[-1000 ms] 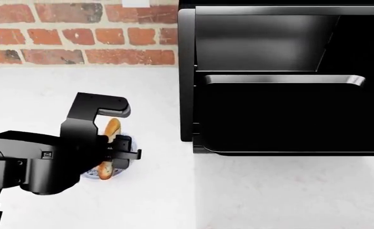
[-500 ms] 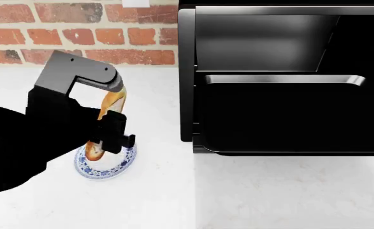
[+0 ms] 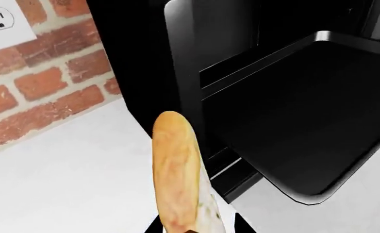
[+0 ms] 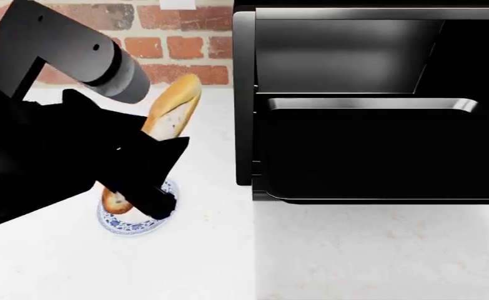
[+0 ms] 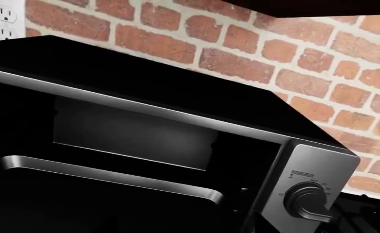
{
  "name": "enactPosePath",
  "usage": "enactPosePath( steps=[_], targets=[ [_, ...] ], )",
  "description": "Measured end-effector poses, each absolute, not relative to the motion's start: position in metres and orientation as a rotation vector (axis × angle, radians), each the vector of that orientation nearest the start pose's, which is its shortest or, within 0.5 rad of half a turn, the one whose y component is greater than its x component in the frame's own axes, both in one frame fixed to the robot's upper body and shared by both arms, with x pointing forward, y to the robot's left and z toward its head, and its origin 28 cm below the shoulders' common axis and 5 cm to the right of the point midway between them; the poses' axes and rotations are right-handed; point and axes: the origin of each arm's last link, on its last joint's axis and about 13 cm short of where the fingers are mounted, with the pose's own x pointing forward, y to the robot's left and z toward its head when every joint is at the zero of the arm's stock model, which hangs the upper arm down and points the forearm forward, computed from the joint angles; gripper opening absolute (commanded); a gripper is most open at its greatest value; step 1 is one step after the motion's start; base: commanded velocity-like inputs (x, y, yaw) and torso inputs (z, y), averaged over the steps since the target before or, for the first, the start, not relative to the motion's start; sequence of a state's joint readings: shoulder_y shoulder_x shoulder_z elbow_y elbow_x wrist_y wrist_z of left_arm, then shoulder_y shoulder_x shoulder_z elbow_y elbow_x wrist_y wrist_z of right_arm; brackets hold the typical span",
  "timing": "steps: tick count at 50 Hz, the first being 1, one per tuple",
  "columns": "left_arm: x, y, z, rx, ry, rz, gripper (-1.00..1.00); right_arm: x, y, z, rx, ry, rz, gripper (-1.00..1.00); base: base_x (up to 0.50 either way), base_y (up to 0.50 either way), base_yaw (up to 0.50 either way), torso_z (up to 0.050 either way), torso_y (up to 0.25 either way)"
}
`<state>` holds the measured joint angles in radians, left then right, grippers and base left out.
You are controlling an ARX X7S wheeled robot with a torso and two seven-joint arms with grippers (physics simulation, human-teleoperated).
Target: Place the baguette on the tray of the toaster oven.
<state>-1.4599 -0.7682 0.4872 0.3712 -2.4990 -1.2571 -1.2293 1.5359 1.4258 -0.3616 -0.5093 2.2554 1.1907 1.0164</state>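
Jaws hidden, baguette (image 4: 171,109) base obscured

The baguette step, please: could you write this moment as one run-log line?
phase: carry | left gripper: shut on baguette, raised above plate | tray: pulled out, bare | toaster oven: open | right gripper: not in view

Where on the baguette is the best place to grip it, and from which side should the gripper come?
Grip the baguette across its narrow width near the middle, coming from the counter side, away from the toaster oven. The loaf is long and slim, so the jaws span it crosswise. The left gripper holds it so, leaving the far tip free toward the tray.
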Motion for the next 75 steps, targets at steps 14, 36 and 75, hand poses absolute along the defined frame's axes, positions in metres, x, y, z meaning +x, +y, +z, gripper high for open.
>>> enactPosePath(
  steps=[14, 36, 75],
  targets=[
    [0.161, 0.218, 0.365, 0.225, 0.304, -0.705, -1.0, 0.107, -0.216, 0.369, -0.261, 0.042, -0.064, 1.0, 0.0, 0.0, 0.0, 0.0, 0.0],
    [0.179, 0.179, 0.377, 0.247, 0.304, -0.882, -1.0, 0.111, -0.21, 0.363, -0.247, 0.039, -0.073, 1.0, 0.0, 0.0, 0.0, 0.0, 0.0],
    [0.261, 0.117, 0.372, 0.195, 0.391, -1.003, -1.0, 0.099, -0.213, 0.361, -0.243, 0.033, -0.09, 1.0, 0.0, 0.0, 0.0, 0.0, 0.0]
  ],
)
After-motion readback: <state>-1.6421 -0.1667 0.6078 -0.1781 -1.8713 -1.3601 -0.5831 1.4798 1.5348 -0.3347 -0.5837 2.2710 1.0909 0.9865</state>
